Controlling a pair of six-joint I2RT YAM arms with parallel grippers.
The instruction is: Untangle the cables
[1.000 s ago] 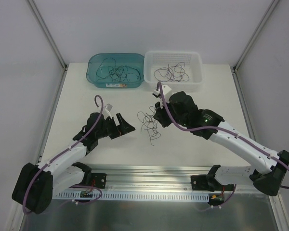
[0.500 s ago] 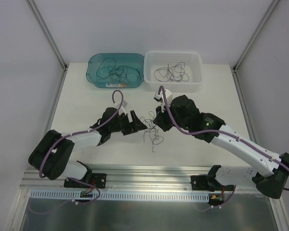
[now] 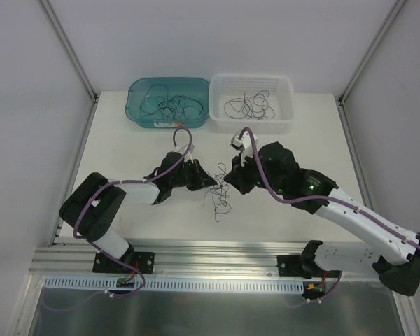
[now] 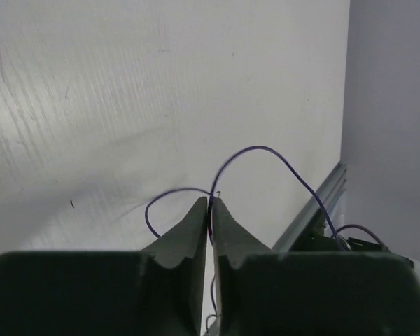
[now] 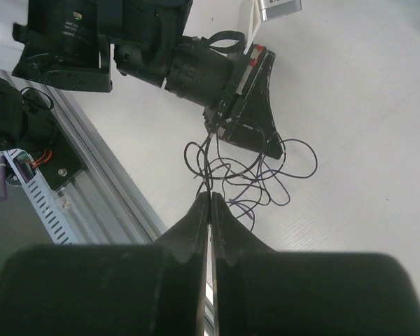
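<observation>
Since a second ago the left claw [image 3: 208, 180] has reached in to the cables [image 3: 221, 192], a small tangle hanging in the air [image 3: 126, 150] between both arms. Only the wrist views show that the left claw and the right claw [image 5: 208, 201] are each pinched closed on one thin strand.

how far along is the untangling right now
Done, it seems: loose wires lie in the teal bin and in the white basket. In hand: the left gripper and the right gripper are both shut on strands of the tangle hanging over the middle of the table, one on each side. Left: that tangle is knotted loops, so pulling it apart is not yet done.
</observation>
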